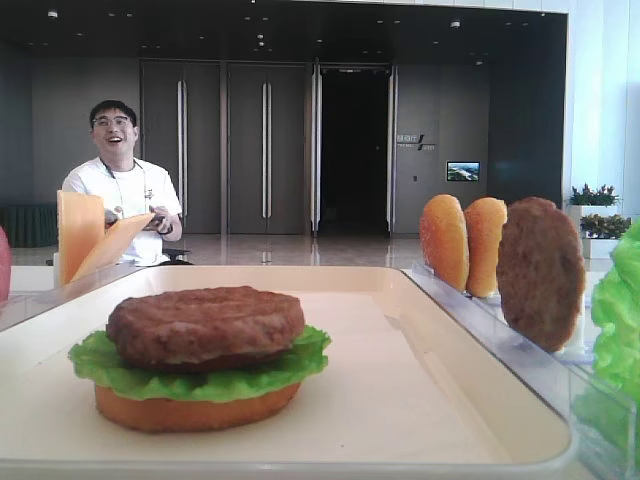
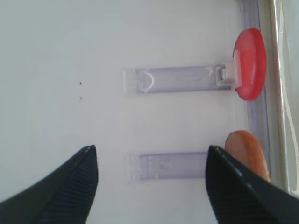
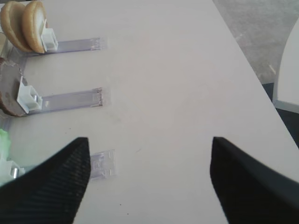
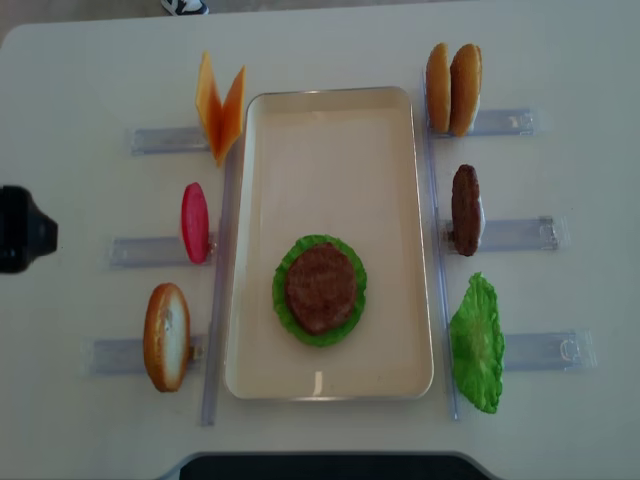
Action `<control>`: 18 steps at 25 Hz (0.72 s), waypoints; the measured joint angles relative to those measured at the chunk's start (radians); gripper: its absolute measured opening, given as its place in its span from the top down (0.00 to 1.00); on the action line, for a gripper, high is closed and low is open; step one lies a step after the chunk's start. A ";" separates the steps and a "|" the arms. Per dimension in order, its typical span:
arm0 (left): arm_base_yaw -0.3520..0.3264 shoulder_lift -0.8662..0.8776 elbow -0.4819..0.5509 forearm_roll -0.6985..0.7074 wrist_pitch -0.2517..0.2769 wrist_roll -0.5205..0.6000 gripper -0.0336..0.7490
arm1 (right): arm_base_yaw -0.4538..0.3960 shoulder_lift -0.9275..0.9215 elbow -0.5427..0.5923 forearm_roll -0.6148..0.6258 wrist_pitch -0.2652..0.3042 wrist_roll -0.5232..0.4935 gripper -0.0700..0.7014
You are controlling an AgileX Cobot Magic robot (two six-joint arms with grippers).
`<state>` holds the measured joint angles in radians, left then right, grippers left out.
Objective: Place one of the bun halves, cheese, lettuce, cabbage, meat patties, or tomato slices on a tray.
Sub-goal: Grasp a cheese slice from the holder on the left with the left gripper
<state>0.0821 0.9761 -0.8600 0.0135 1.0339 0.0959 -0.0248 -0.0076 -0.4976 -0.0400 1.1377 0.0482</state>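
We see the tray (image 4: 330,120) lying in the middle of the table (image 4: 80,80), its long axis running from the near edge to the far edge in the overhead view. On its near half sits a stack: a bun half (image 1: 195,408) at the bottom, a lettuce leaf (image 4: 288,300) on it, and a meat patty (image 4: 320,288) flat on top.

Left of the tray, clear racks (image 4: 165,139) hold pieces on edge. Two cheese slices (image 4: 219,112) stand in the far rack, leaning apart in a V, their flat faces turned sideways. A red tomato slice (image 4: 194,222) stands in the middle rack and another bun half (image 4: 166,336) in the near one.

Right of the tray, two bun halves (image 4: 452,88) stand side by side at the far end, a second patty (image 4: 465,209) stands on edge in the middle, and a second lettuce leaf (image 4: 477,343) lies at the near end, its long axis parallel to the tray's.

The left gripper (image 2: 152,179) hangs over bare table beside the tomato and bun racks, jaws spread wide with nothing between them. The right gripper (image 3: 149,175) is likewise spread and empty, over the table beside the right-hand racks.

A smiling person (image 1: 122,180) sits in the background.
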 joint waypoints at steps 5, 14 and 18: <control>0.000 0.209 -0.149 0.007 -0.007 -0.007 0.26 | 0.000 0.000 0.000 0.000 0.000 0.000 0.21; 0.000 0.549 -0.434 0.010 0.002 -0.050 0.26 | 0.000 0.000 0.000 0.000 0.000 0.000 0.21; 0.000 0.680 -0.550 0.009 0.056 -0.067 0.26 | 0.000 0.000 0.000 0.000 0.000 0.000 0.21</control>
<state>0.0821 1.6556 -1.4104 0.0224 1.0898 0.0292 -0.0248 -0.0076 -0.4976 -0.0400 1.1377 0.0482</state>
